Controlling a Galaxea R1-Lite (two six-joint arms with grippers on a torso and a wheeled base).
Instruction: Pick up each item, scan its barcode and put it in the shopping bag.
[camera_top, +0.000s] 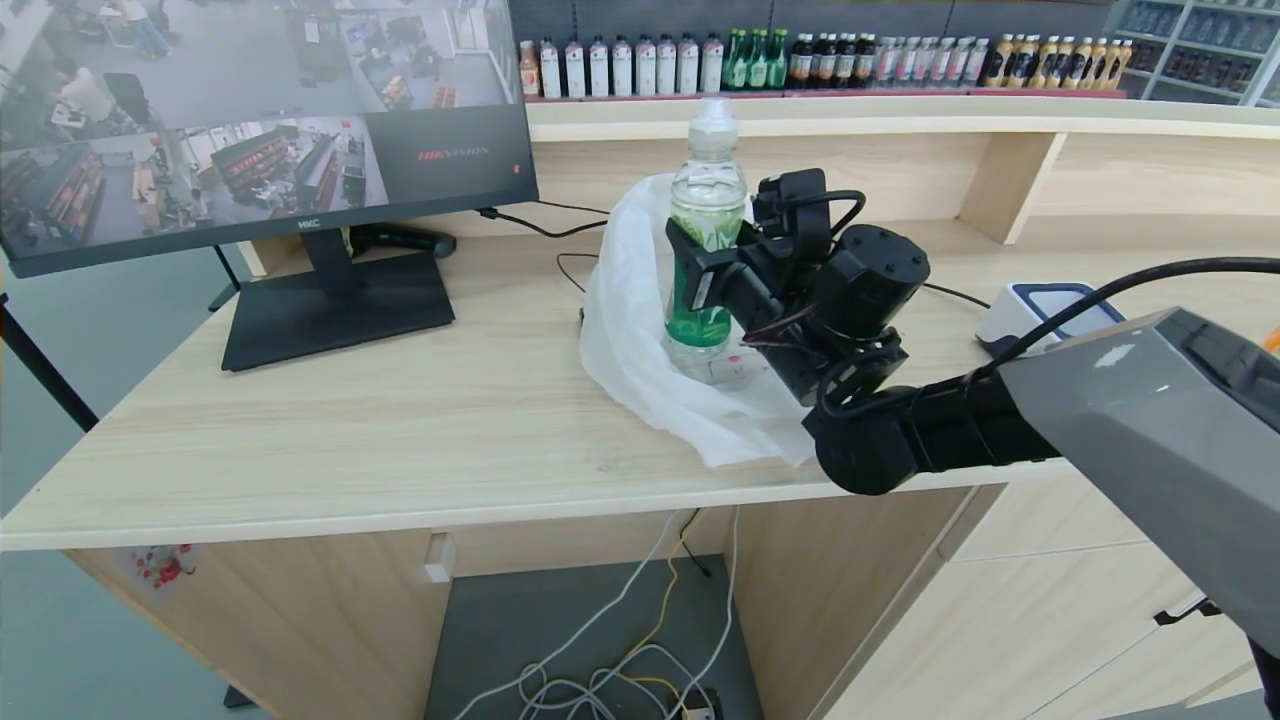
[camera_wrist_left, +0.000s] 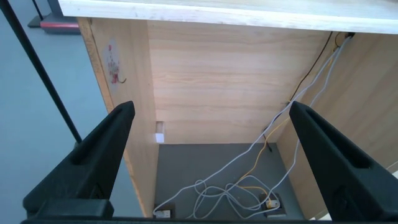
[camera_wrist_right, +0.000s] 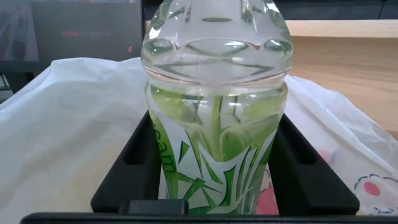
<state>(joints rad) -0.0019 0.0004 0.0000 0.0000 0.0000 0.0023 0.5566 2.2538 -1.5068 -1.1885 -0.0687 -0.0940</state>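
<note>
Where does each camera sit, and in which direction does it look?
Head view: on the head, looking down at the counter; the right gripper grips the bottle by the bag.
Left wrist view: low, facing cables under the counter; the open left gripper shows.
Right wrist view: close behind the bottle; the right gripper's fingers show.
Shared: head and right wrist views both show bottle and bag.

A monitor (camera_top: 250, 120) showing store camera feeds stands on the desk (camera_top: 400, 420) left of my right hand (camera_top: 705, 268); bottles (camera_top: 820, 60) line a shelf (camera_top: 800, 95) beyond it, cables (camera_top: 620, 650) lie tangled below.
</note>
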